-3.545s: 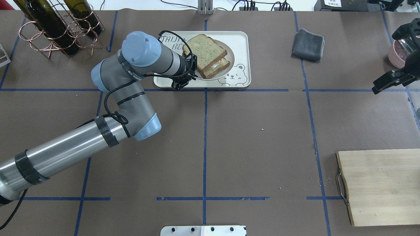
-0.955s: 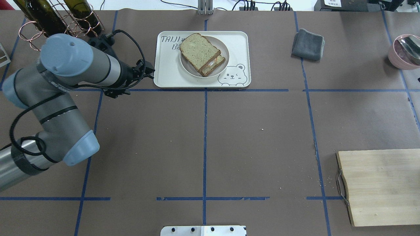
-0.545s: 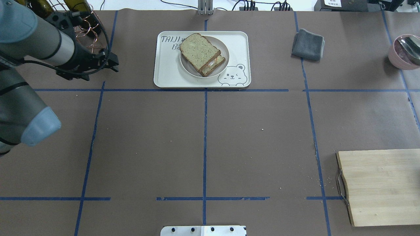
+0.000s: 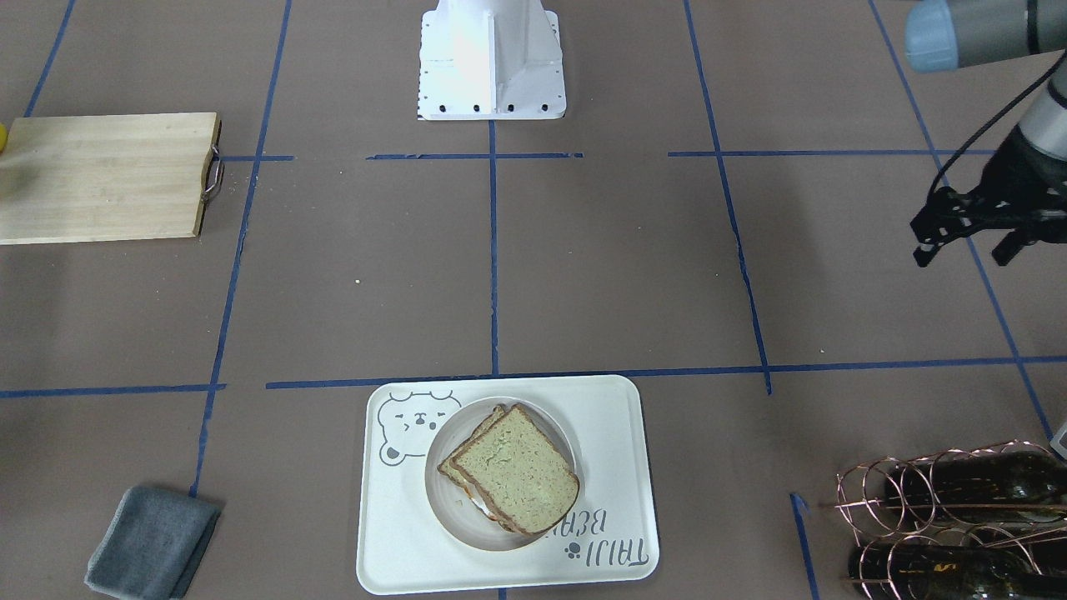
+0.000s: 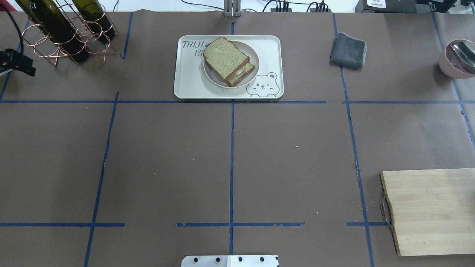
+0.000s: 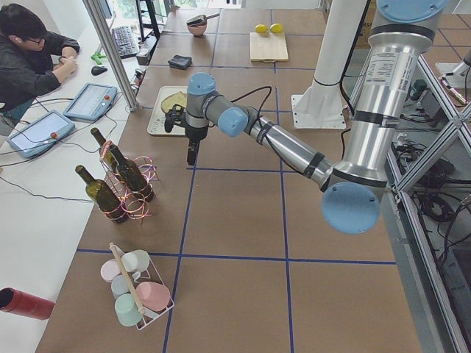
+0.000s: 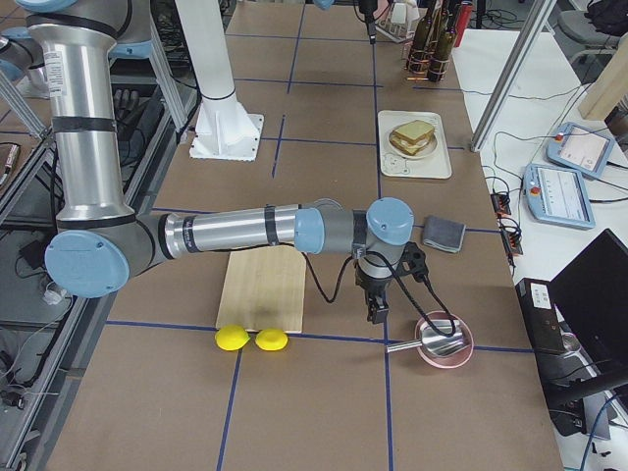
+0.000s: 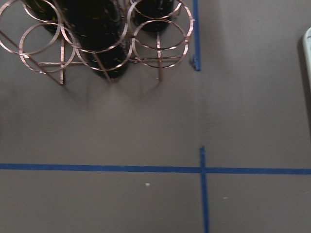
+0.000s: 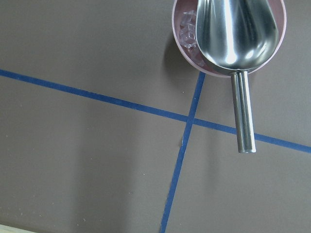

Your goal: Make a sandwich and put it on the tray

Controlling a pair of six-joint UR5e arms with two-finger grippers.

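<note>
The sandwich (image 5: 227,60), two tan bread slices with white egg showing between them, lies on a small round white dish in the middle of the cream tray (image 5: 185,91) at the table's far side. It shows on the tray (image 4: 392,550) in the front-facing view too, as the sandwich (image 4: 515,468). My left gripper (image 4: 960,252) is open and empty, well away from the tray, beside the bottle rack; only its tip (image 5: 22,68) shows at the overhead view's left edge. My right gripper (image 7: 376,309) hangs by the pink bowl; I cannot tell whether it is open or shut.
A copper rack with wine bottles (image 5: 63,33) stands at the far left. A grey cloth (image 5: 348,50) lies right of the tray. A pink bowl with a metal scoop (image 5: 458,59) is at the far right. A wooden cutting board (image 5: 430,211) is at the near right, with two lemons (image 7: 250,339) beside it.
My left arm has drawn back leftward from the tray and is almost out of the overhead view. The sandwich and dish stay on the tray. The right gripper has left that view.
</note>
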